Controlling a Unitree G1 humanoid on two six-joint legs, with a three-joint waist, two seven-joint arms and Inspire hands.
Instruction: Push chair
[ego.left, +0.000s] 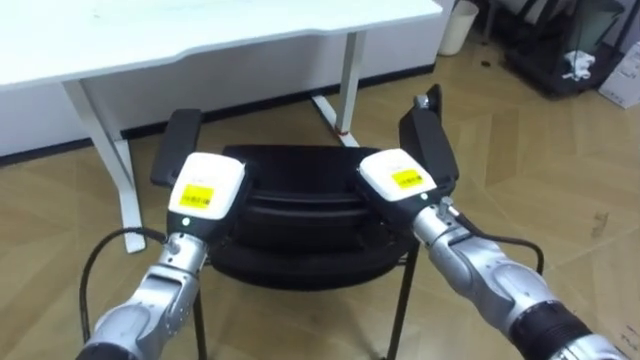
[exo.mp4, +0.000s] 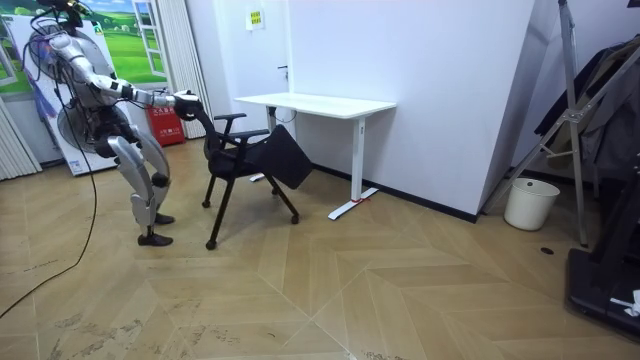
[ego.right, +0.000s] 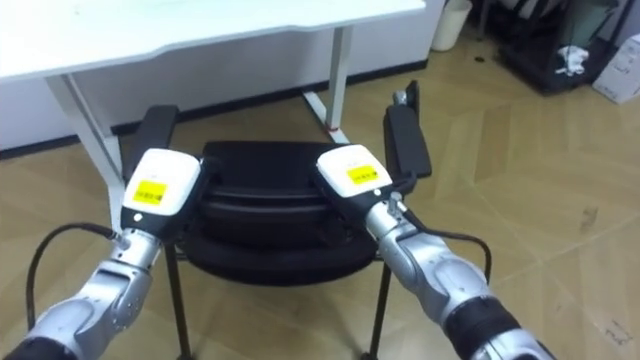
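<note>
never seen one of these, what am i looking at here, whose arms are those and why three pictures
It is a two-legged humanoid robot doing housework. Two pictures come from cameras in its head, looking down its own arms; the third is from a camera across the room. It stands behind a black office chair with armrests, facing a white desk. Its left hand and right hand lie on the top of the chair's backrest, placed to push it toward the desk.
</note>
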